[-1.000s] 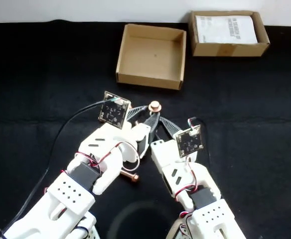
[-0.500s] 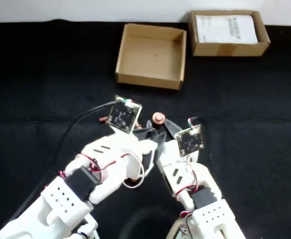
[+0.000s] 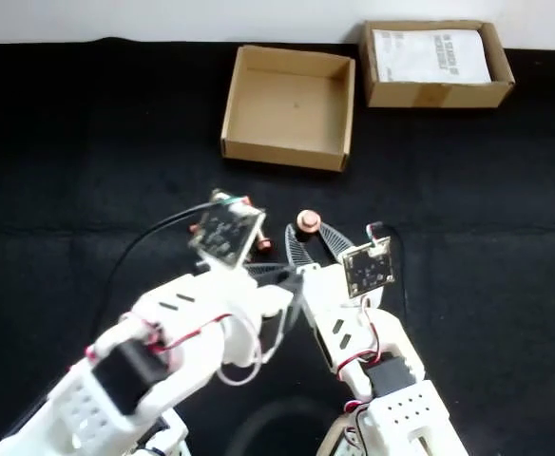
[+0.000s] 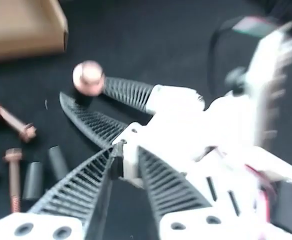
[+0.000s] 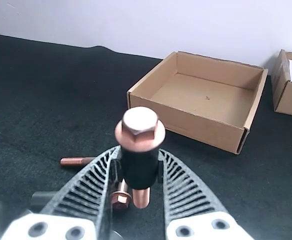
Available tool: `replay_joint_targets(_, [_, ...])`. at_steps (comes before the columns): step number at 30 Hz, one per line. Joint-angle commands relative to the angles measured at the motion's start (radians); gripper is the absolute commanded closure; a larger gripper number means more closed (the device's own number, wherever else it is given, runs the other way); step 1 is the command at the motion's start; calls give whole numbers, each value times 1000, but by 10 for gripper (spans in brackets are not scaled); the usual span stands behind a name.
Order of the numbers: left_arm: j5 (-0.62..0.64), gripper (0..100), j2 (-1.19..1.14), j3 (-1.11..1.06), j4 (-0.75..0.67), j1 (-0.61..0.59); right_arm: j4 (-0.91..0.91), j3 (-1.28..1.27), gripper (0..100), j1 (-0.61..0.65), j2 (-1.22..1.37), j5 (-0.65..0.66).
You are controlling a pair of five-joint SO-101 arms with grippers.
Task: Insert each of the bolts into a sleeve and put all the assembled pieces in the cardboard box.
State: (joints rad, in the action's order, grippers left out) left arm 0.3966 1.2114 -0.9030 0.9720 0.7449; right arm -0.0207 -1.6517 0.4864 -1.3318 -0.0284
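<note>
Assembly stage, first piece. The right hand [image 5: 140, 160] pinches a black sleeve [image 5: 140, 170] between its two ribbed fingers [image 5: 88, 192]. A copper bolt [image 5: 139, 131] stands upright through the sleeve. Its flanged head sits on the sleeve's upper end and its tip shows below. The piece is held off the black worktop [image 3: 487, 209], on the near side of the cardboard box [image 5: 196, 122] and apart from it. The box interior is bare.

The left hand [image 4: 128, 150] lies close against the right arm. It is nearly shut; whether it is closing cannot be told from these views. Near it on the worktop lie loose bolts [image 4: 13, 175] and spare sleeves [image 4: 34, 180], not yet joined. A second box [image 3: 436, 93], holding a printed sheet, stands beside the cardboard box.

Step in hand, as judged: insertion of this bolt appears complete, and delivery of the piece to the box is due.

Next move, as judged: the right hand should carry the piece over the box's near wall and then let go inside. The pinch bears on the sleeve alone, so the bolt probably stays in only by its head. The piece should therefore travel head up. The left arm crowds the right, so it may need to give way. Further bolt and sleeve pairs remain to be assembled.
</note>
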Motion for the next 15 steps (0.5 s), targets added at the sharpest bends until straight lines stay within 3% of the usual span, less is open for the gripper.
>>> replay_joint_targets(1, [-57, 992, 97, 56, 2, -58, -21, 81, 991, -13, -25, 8])
replay_joint_targets(10, [-166, 991, 182, 53, -3, -427, -16, 81, 991, -10, -24, 3])
replay_joint_targets(15, [-176, 991, 183, 8, -3, -572, -15, 81, 991, -10, -24, 2])
